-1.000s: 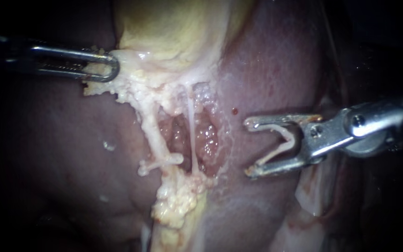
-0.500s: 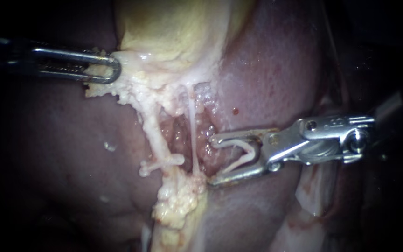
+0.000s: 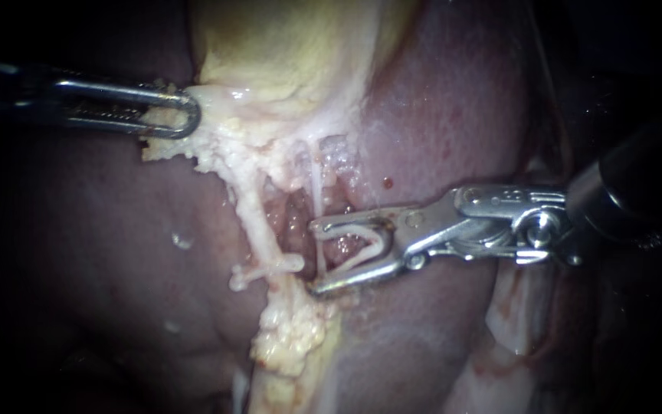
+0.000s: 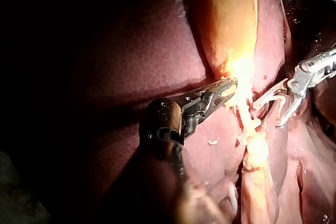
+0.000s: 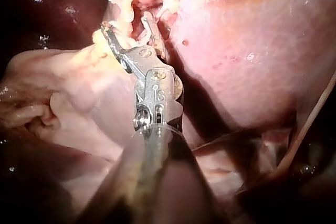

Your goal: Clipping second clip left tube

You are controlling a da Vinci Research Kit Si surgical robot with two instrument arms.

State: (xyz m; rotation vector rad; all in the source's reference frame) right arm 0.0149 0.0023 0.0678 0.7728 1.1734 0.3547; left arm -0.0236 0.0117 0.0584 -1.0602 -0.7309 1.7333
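The right instrument (image 3: 312,258), jaws spread wide, holds a clip (image 3: 381,239); the left instrument (image 3: 185,115) clamps the gallbladder (image 3: 285,54) edge.

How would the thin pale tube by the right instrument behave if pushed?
Thin tube probably floppy: a slender strand spanning a hollow. Likely slippery, as it glistens wet. Possibly fragile: far thinner than the thick tube beside it.

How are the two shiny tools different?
The left instrument has its jaws together, pinching pale tissue; the right instrument holds its jaws wide apart, carrying a white clip. The left instrument sits by the gallbladder; the right instrument reaches the thin tube. Both are shiny metal.
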